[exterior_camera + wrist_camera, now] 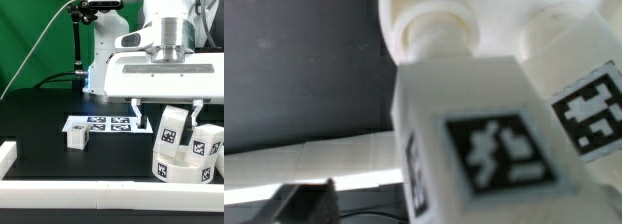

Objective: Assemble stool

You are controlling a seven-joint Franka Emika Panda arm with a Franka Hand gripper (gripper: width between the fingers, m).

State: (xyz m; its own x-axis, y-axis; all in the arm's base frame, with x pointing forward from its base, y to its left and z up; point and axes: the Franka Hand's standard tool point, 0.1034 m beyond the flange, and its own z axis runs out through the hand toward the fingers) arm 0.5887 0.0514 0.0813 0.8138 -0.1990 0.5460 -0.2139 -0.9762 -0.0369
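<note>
Plainly, the black table [40, 125] is the biggest thing in play. It spreads wide and bare away from the gripper [168, 112] toward the exterior view's left. The white border rail [90, 188] closes its near edge, low and in front of the tool.

Directly under the tool sits the stool's seat [180, 168], close against that rail, with two legs rising from it. One leg [172, 128] stands tilted beneath the jaws. The second leg [208, 142] is just beside it toward the exterior view's right.

The jaws stand wide apart, astride the first leg's top, and seem to hold nothing. The wrist view shows that leg [482, 130] close up, with one dark finger [304, 205] off to its side.

My reading is that this leg is not fully screwed in yet and still needs turning. The loose leg [78, 138] lies well away from the tool, beside the marker board [105, 124].

The next move calls for staying at this leg to grip and turn it again. Room is tightest beside the second leg.
</note>
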